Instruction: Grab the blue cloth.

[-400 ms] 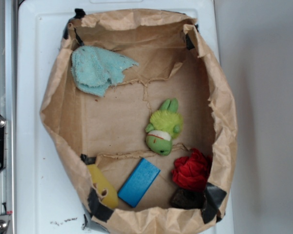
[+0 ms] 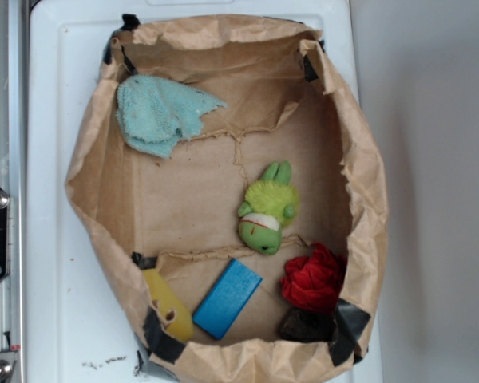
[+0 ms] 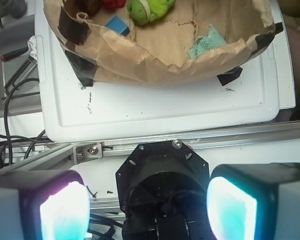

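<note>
**Grab not started — gripper parked outside the bag**

Blue cloth [image 2: 160, 114] lies loose and crumpled in a far corner of the brown paper bag [image 2: 367, 199], up against the bag wall. Nothing touches it. From the wrist view it's ahead of the tool and off to the right, only a scrap of it [image 3: 206, 43] showing past the near bag rim.

Gripper [image 3: 147, 207]: fingers spread wide, pads [image 3: 229, 210] well apart, nothing between them. It sits well short of the bag, back over the rail at the edge of the white tray [image 3: 155, 110]. It isn't visible in the exterior view at all.

Done: nothing. Left: the whole job. Travel forward over the rim, go down onto the cloth, close, lift.

Further from the cloth: green plush toy [image 2: 267, 209] mid-bag, straight ahead of the tool, and left of the tool's line, blue block [image 2: 227, 298], red fabric bundle [image 2: 313, 279], yellow piece [image 2: 168, 303] by the taped corner. None sit in the direct path, as far as I can judge.

Vs. the earlier exterior frame: no visible difference. Cloth and clutter are in the same spots.
</note>
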`<state>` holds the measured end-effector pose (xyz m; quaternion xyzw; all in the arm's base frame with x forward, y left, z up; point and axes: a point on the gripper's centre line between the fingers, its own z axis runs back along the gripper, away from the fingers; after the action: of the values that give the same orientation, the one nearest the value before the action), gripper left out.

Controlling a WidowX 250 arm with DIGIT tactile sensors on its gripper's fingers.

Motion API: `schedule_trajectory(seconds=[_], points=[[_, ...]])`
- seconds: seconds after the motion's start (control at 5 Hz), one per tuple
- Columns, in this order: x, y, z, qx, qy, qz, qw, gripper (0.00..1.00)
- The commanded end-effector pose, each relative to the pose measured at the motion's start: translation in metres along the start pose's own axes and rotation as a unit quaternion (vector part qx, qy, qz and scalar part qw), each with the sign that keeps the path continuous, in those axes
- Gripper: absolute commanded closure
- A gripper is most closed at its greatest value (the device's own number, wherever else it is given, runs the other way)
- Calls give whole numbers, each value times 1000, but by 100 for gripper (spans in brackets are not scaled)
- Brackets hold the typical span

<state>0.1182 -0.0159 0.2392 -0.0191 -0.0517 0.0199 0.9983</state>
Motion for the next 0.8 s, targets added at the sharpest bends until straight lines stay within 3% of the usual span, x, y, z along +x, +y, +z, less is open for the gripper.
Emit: schedule_trajectory(seconds=[0.0,0.4,0.6], points=[[66,11,-17,-22,-49,-42,998,0],[108,30,-44,6,-67,-74,995,0],[129,47,-67,40,-62,-61,995,0]])
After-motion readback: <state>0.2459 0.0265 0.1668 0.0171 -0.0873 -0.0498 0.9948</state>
